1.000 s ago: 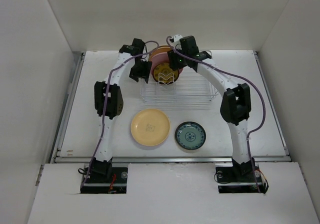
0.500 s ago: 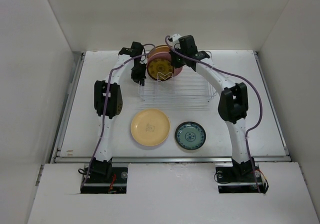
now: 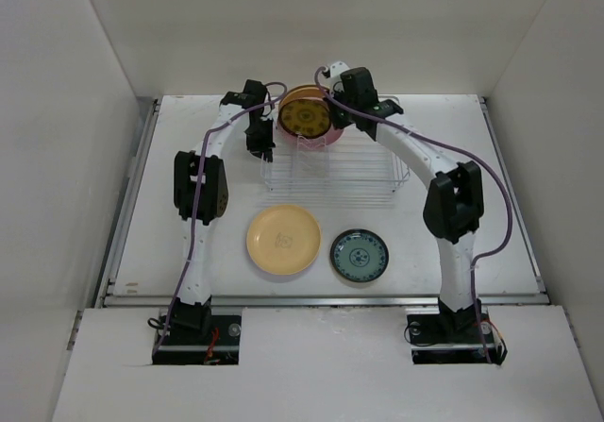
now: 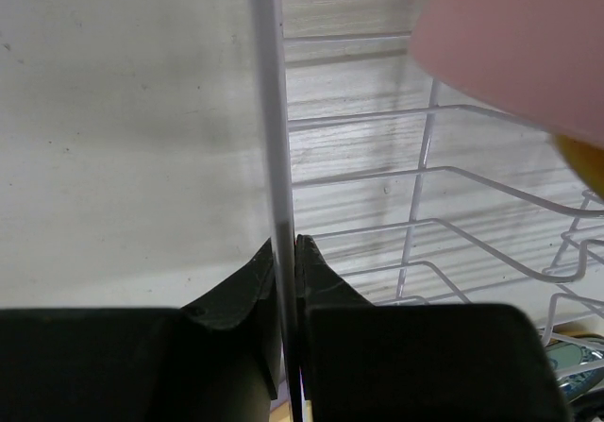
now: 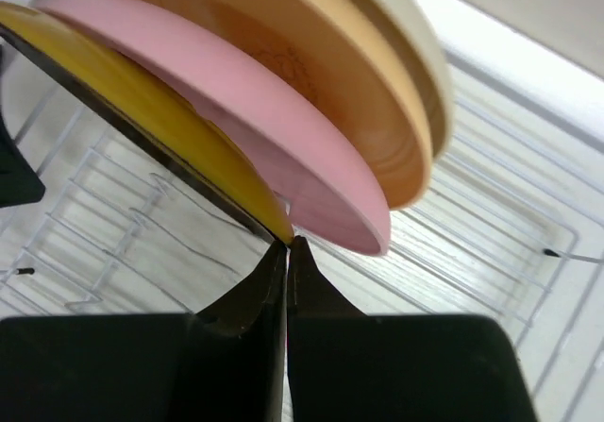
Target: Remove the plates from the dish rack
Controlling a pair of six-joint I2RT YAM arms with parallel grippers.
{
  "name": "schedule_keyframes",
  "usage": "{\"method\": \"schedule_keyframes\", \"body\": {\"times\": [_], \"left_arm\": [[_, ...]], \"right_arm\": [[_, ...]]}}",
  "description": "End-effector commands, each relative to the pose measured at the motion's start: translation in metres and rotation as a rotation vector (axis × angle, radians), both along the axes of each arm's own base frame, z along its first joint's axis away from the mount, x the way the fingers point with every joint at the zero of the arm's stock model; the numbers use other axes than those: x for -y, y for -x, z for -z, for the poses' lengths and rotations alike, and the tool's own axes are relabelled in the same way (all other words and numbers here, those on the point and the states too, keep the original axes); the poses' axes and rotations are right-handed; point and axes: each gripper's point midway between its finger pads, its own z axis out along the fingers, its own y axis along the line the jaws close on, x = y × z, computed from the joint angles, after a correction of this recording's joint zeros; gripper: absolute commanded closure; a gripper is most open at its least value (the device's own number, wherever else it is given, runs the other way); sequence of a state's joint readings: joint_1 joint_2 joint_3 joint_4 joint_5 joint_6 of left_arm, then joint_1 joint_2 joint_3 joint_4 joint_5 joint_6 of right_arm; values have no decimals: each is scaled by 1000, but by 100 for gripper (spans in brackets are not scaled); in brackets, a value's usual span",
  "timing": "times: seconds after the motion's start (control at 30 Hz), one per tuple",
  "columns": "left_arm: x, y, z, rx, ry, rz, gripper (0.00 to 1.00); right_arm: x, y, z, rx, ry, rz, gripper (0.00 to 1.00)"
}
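The wire dish rack stands at the table's back with several plates upright at its far left end. Frontmost is the dark brown-and-yellow patterned plate, tilted, with its yellow face in the right wrist view. Behind it stand a pink plate, a tan one and a cream one. My right gripper is shut on the patterned plate's rim, pinching only its edge. My left gripper is shut on the long wire along the rack's left side. The pink plate shows above it.
A plain yellow plate and a smaller blue patterned plate lie flat on the table in front of the rack. White walls enclose the table on three sides. Both arms arch over to the rack's back left.
Both grippers have closed: the left on the rack's side wire, the right on the patterned plate's rim. That plate now sits slightly higher, its face turned more toward the top camera.
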State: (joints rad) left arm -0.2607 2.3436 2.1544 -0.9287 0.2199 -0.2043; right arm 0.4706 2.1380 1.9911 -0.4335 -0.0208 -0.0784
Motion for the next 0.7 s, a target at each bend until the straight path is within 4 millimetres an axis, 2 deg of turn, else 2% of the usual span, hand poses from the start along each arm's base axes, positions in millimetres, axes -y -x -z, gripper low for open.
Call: {"method": "schedule_keyframes", "body": {"times": [0.0, 0.03, 0.07, 0.23, 0.27, 0.3, 0.33, 0.37, 0.4, 0.47, 0.5, 0.53, 0.57, 0.6, 0.63, 0.67], "left_arm": [[-1, 19, -17, -42, 19, -22, 100], [-2, 21, -15, -51, 17, -22, 100], [-2, 21, -15, -51, 17, -22, 100], [-2, 21, -19, -40, 17, -12, 100], [-3, 21, -19, -36, 13, 1, 100], [-5, 22, -22, -31, 3, 8, 97], [-7, 21, -22, -28, -9, 5, 90], [-8, 21, -26, -16, -10, 16, 82], [-10, 21, -30, -1, -18, 25, 78], [-12, 20, -34, 15, -29, 33, 69], [-11, 17, -43, 39, -23, 33, 57], [-14, 14, -46, 55, -37, 36, 52], [-17, 13, -51, 73, -54, 38, 48], [-18, 11, -62, 103, -55, 34, 45], [-20, 7, -68, 133, -63, 47, 43], [-19, 4, -74, 161, -61, 55, 42]], "right_arm": [[-8, 11, -86, 179, -86, 8, 100], [-4, 13, -84, 175, -78, 18, 100], [-2, 17, -99, 199, -91, 19, 100], [6, 38, -117, 205, -99, 23, 100], [11, 45, -108, 167, -85, 40, 100], [16, 54, -120, 168, -97, 45, 100], [19, 62, -116, 135, -105, 59, 100], [25, 74, -98, 70, -85, 69, 100], [30, 87, -105, 61, -104, 70, 100], [33, 110, -94, -9, -130, 67, 100], [42, 126, -69, -94, -112, 77, 100], [48, 142, -75, -106, -131, 80, 100], [55, 154, -69, -155, -156, 113, 100], [64, 176, -42, -255, -140, 119, 100], [68, 195, -48, -265, -169, 112, 100], [76, 207, -41, -308, -196, 137, 100]]}}
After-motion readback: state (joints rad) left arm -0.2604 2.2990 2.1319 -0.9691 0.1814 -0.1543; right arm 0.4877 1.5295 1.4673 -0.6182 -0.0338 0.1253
